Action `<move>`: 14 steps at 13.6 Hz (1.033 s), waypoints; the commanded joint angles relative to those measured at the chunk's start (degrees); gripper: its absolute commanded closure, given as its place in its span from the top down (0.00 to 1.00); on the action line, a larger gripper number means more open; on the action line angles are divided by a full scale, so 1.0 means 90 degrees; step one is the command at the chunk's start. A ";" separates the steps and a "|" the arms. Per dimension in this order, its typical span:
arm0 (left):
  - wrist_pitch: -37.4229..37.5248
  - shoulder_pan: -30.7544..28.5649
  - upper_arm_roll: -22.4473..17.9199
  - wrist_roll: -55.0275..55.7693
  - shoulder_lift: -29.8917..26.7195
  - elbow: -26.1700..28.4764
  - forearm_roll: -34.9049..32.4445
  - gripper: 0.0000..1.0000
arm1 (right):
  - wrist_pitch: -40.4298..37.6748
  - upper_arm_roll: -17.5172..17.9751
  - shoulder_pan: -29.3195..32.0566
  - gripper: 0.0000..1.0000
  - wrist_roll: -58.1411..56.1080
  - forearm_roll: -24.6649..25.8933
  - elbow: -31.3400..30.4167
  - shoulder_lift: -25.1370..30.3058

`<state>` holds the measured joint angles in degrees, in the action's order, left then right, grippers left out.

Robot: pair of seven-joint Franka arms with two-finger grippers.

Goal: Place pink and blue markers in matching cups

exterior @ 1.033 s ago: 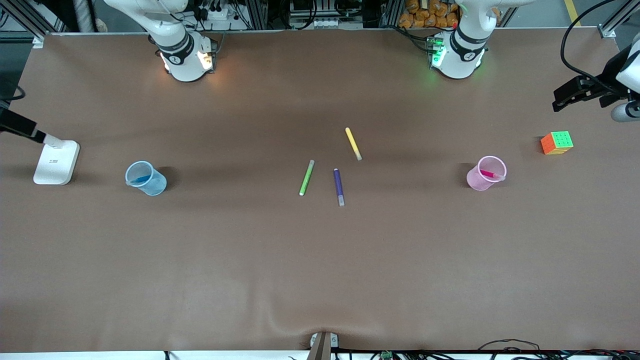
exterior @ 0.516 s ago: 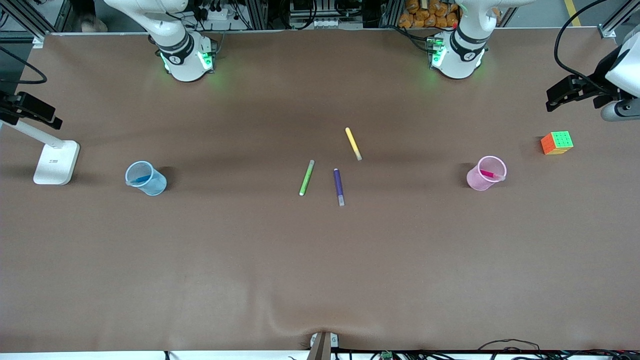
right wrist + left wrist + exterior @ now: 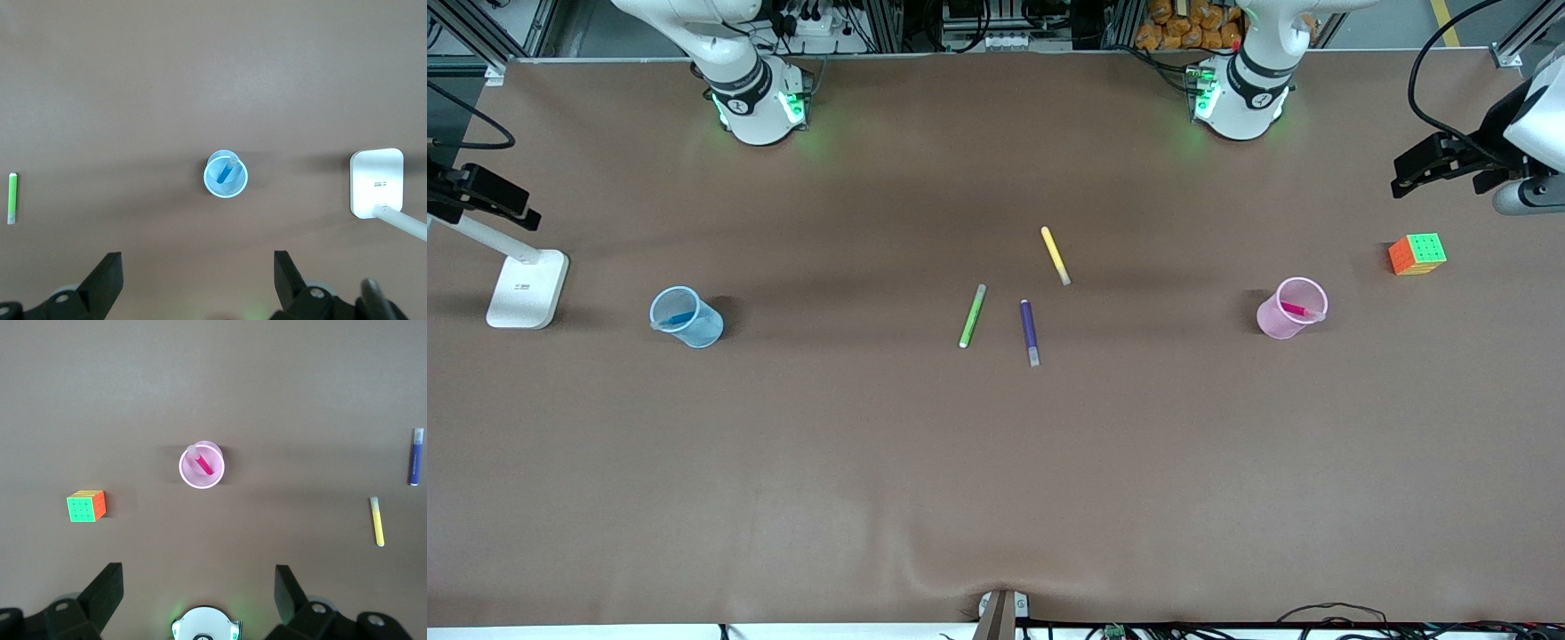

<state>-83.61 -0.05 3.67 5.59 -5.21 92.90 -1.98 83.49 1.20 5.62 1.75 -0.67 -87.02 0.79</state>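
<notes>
While no writing is readable, left claw (image 3: 193, 600) and right claw (image 3: 193, 280) gape apart.

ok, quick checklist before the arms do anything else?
1. Pink marker in pink cup: ok.
2. Blue marker in blue cup: ok.
3. Both cups upright: ok.
4. Left gripper open, holding nothing, high over the pink cup: ok.
5. Right gripper open, holding nothing, high over the blue cup: ok.
6. Green, purple and yellow markers lying mid-table, none in a cup: ok.
</notes>
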 commanded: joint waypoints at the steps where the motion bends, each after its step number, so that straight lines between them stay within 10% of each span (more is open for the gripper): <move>1: -0.0065 -0.0043 0.0002 -0.0094 -0.0076 -0.0039 0.0093 1.00 | 0.0089 0.0014 -0.0029 1.00 -0.0057 0.0123 -0.0204 0.0157; 14: -0.0055 -0.0033 -0.0017 0.0004 0.0168 -0.0508 0.0025 1.00 | 0.0089 0.0004 -0.0010 1.00 -0.0057 0.0143 -0.0184 0.0137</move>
<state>-84.48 -0.16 3.49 5.59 -4.42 89.91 -1.98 83.67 1.20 5.62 1.74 -0.44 -87.40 0.79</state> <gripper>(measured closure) 0.000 0.000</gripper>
